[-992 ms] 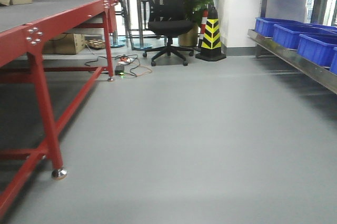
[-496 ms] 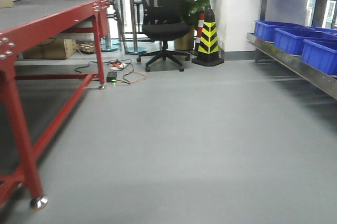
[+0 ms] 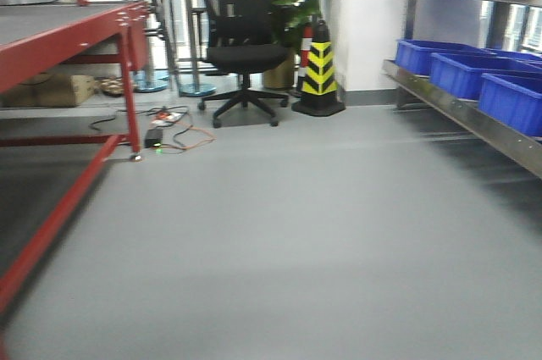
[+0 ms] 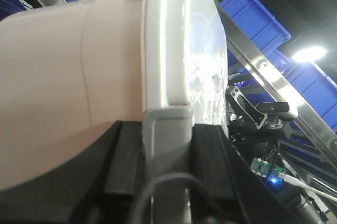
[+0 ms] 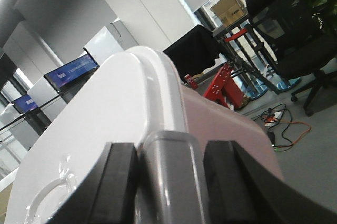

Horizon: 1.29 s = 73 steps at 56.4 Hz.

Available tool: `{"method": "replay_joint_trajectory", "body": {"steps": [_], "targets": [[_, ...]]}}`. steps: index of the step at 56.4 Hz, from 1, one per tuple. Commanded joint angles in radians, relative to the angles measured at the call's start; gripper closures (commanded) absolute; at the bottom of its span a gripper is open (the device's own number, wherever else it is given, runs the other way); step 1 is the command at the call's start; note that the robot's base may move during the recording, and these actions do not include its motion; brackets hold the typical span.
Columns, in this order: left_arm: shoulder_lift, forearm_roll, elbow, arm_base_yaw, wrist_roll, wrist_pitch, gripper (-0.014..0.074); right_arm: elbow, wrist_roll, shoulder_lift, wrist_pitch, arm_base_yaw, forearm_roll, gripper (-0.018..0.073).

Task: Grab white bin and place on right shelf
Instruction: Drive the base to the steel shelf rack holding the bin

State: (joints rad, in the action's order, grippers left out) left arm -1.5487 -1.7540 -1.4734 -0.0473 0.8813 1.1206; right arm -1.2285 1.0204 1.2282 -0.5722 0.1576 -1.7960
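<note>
Since ~1 s ago the front view had swung right: red steel-framed table [image 3: 59, 42], black mesh office chair [image 3: 246, 38] & yellow-black striped cone [image 3: 319, 72] had all slid left in frame. Left gripper [image 4: 167, 163] was clamped tight, its black pads [image 4: 124, 163] on either side of a grey plastic latch [image 4: 166, 134] at one end of the white bin [image 4: 58, 76], a big rounded pale-pink plastic tote w/ glossy flat white lid [image 4: 179, 39]. Right gripper [image 5: 169, 182] was closed the same way on the latch at the opp. end. The bin hung betw. both arms. Past it, in the left wrist view, ran a shiny rail w/ blue crates behind. In front, the right shelf [image 3: 474, 123], a stainless-steel rack, stood off to the right, carrying open blue plastic crates [image 3: 461, 72].
</note>
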Motion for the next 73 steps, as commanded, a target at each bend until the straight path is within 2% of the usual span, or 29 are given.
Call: {"method": "replay_joint_trajectory", "body": {"steps": [1, 73], "targets": [[0.055, -0.094, -0.039, -0.024, 0.040, 0.206, 0.0715, -0.034, 0.014, -0.030, -0.053, -0.009, -0.114, 0.0501], [0.055, -0.092, -0.039, -0.024, 0.040, 0.206, 0.0715, -0.034, 0.014, -0.030, -0.054, -0.009, -0.114, 0.0501]]}}
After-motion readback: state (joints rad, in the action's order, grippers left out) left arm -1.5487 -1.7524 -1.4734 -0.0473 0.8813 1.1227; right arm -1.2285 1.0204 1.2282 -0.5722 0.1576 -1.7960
